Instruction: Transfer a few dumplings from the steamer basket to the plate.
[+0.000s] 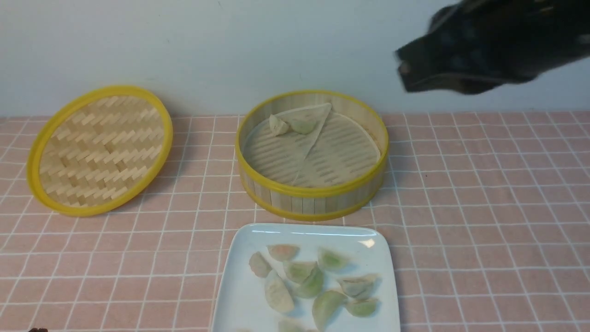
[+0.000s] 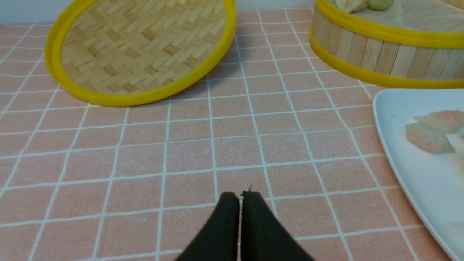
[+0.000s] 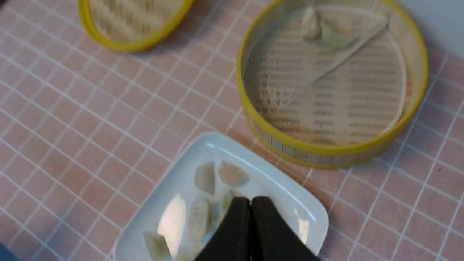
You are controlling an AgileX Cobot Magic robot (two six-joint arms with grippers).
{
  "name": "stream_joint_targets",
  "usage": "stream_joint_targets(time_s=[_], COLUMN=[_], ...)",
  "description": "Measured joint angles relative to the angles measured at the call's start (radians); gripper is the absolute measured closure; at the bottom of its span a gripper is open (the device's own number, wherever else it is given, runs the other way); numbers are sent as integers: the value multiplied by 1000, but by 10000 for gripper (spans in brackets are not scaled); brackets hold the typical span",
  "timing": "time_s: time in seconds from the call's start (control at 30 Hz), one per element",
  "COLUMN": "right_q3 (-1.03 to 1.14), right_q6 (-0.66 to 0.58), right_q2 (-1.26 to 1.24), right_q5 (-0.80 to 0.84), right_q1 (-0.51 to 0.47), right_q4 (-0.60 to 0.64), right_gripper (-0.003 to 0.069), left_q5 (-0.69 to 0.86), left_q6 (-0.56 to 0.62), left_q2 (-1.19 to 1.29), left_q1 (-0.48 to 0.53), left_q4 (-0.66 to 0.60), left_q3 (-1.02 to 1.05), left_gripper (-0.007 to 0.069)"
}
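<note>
- The steamer basket sits mid-table on the pink checked tablecloth. Only two dumplings are in it, tucked against the far wall on the whitish liner, which is folded over on itself.
- The plate is just beside the basket on the near side, with a thin strip of cloth between them.
- The plated dumplings number roughly nine, bunched loosely in the middle, some overlapping, a couple pinkish.
- The woven lid is off to the left, tilted, well apart from the basket.
- The right gripper is up above the plate with its fingers pressed together and nothing between them. In the front view that arm is just a dark blur at the top right.
- The left gripper is low over bare tablecloth left of the plate, also pinched closed and empty.
</note>
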Motion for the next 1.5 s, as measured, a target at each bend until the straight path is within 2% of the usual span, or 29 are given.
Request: stream_joint_targets(time_s=[0.13,0.17,0.23,0.27,0.33,0.4,0.53,0.63,1.0,1.1,1.17,1.33,1.5], right_q3=[295,295,532,569,769,898,1050,1114,1192,1192,1195,1200,1214], right_q6=[58,62,107,118,182,251,358,405,419,374,222,-52,-180], right_q2=[-288,-303,-494,-522,-668,-775,-939,-1041,-1207,-1207,-1207,-1207,-1213], right_q5=[-254,-269,-487,-521,-690,-768,-798,-812,-834,-835,-836,-836,-841], right_q1=[0,0,0,0,0,0,0,0,0,0,0,0,-14], right_q4=[-60,-60,-121,-137,-185,-228,-328,-350,-376,-317,-167,60,124], right_gripper=[673,673,673,673,673,673,673,673,673,673,673,673,673], left_q5=[0,0,0,0,0,0,0,0,0,0,0,0,0], left_q6=[0,0,0,0,0,0,0,0,0,0,0,0,0], left_q2=[0,0,0,0,0,0,0,0,0,0,0,0,0], left_q1=[0,0,0,0,0,0,0,0,0,0,0,0,0], left_q4=[0,0,0,0,0,0,0,0,0,0,0,0,0], left_q3=[0,0,0,0,0,0,0,0,0,-1,-1,-1,-1], left_gripper=[631,631,631,631,631,631,631,631,631,631,631,631,631])
